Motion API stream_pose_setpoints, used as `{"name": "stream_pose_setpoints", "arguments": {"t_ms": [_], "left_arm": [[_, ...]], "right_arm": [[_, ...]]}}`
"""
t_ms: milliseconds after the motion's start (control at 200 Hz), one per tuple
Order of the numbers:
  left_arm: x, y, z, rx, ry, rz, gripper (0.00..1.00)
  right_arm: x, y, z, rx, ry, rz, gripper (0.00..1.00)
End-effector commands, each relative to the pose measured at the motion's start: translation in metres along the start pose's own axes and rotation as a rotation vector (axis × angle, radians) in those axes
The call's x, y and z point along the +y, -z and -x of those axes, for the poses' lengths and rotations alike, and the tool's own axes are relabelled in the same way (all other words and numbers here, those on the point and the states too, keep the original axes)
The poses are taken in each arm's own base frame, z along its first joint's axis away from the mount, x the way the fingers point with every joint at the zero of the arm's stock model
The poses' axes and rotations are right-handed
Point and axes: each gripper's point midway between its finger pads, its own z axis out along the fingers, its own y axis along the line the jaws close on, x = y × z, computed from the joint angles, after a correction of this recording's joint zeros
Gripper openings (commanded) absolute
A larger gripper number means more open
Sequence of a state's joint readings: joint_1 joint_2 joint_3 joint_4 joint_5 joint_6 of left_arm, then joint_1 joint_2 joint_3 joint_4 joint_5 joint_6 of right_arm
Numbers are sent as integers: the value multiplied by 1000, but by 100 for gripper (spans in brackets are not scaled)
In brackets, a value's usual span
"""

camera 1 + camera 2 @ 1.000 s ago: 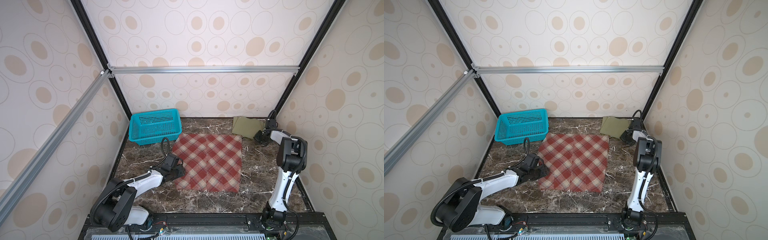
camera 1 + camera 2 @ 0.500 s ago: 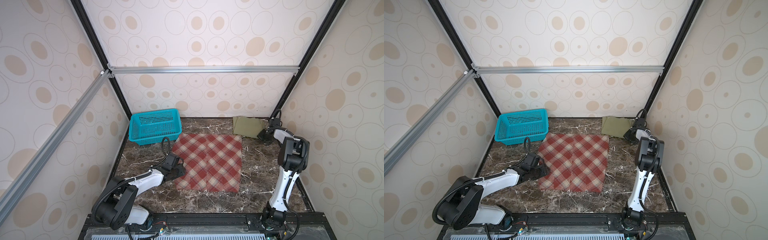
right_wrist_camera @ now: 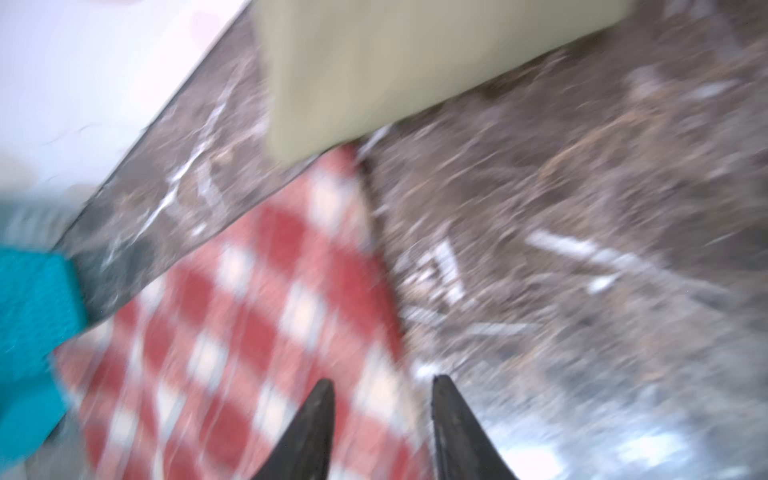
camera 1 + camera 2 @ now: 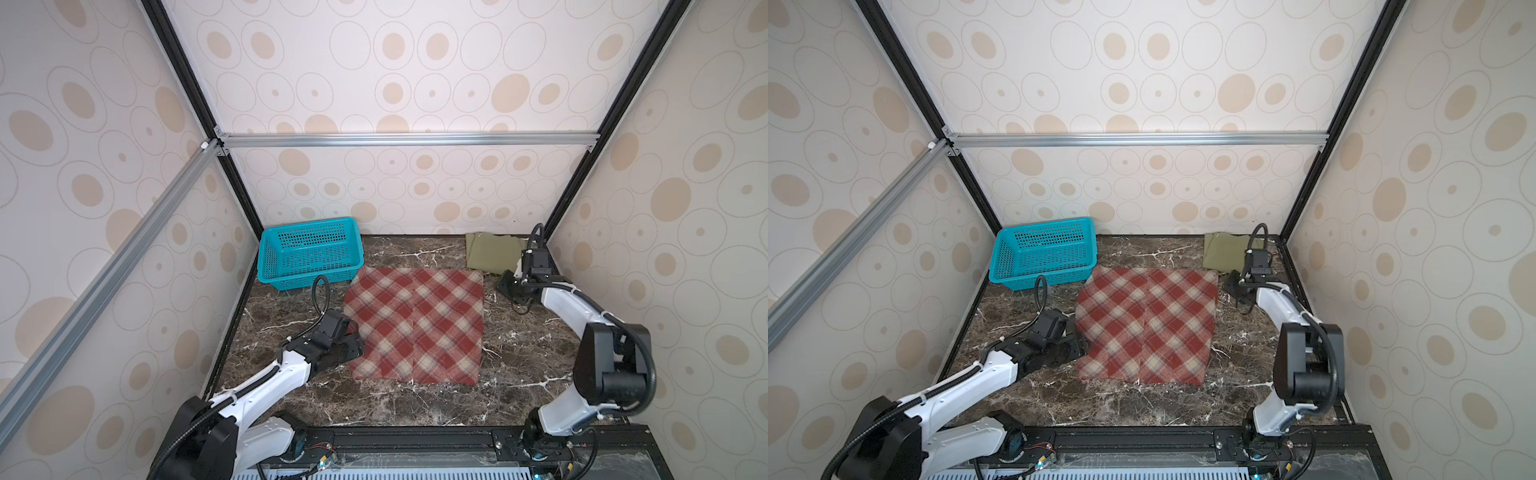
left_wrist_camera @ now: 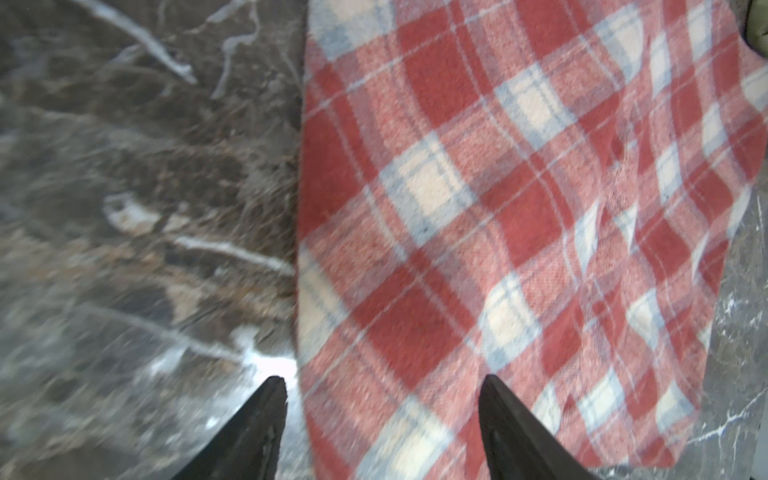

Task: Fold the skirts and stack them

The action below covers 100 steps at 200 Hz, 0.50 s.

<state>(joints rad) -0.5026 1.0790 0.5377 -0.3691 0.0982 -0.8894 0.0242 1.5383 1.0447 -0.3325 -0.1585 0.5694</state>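
Observation:
The red-and-cream plaid skirt [image 4: 415,324] [image 4: 1148,324] lies flat in the middle of the marble table. The olive-green skirt [image 4: 492,251] [image 4: 1225,251] sits folded at the back right, just beyond the plaid one's far corner. My left gripper [image 4: 357,347] [image 4: 1080,348] [image 5: 382,380] is open at the plaid skirt's [image 5: 498,208] left edge, one finger over cloth and one over marble. My right gripper [image 4: 505,283] [image 4: 1231,286] [image 3: 382,380] is open and empty, raised beside the plaid skirt's [image 3: 249,311] far right edge, in front of the olive skirt [image 3: 415,62].
A teal perforated basket [image 4: 309,255] [image 4: 1042,253] [image 3: 29,332] stands at the back left, close to the plaid skirt's far left corner. Patterned walls and black frame posts close in the table on three sides. The right wrist view is motion-blurred.
My right gripper has opened from shut and shifted off the olive skirt toward the plaid skirt's far right edge. My left gripper's jaws have widened as it drew back slightly left and up.

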Motion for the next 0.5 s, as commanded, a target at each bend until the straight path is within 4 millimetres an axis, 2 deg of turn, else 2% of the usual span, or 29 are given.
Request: {"name": "stream_pose_setpoints", "arguments": {"t_ms": [0,135,245,350,495], "left_arm": [[18,8,-24,67,-30,40,70],[16,5,-49,146,-25,-45,66],[18,3,-64,190,-29,-68,65],[17,0,-69,203,-22,-84,62],[17,-6,-74,220,-17,-92,60]], "right_arm": [[-2,11,-53,80,23,-29,44],[9,35,-105,160,76,8,47],[6,52,-140,226,95,27,49],[-1,64,-170,290,116,17,49],[-17,70,-201,361,101,-10,49]]}}
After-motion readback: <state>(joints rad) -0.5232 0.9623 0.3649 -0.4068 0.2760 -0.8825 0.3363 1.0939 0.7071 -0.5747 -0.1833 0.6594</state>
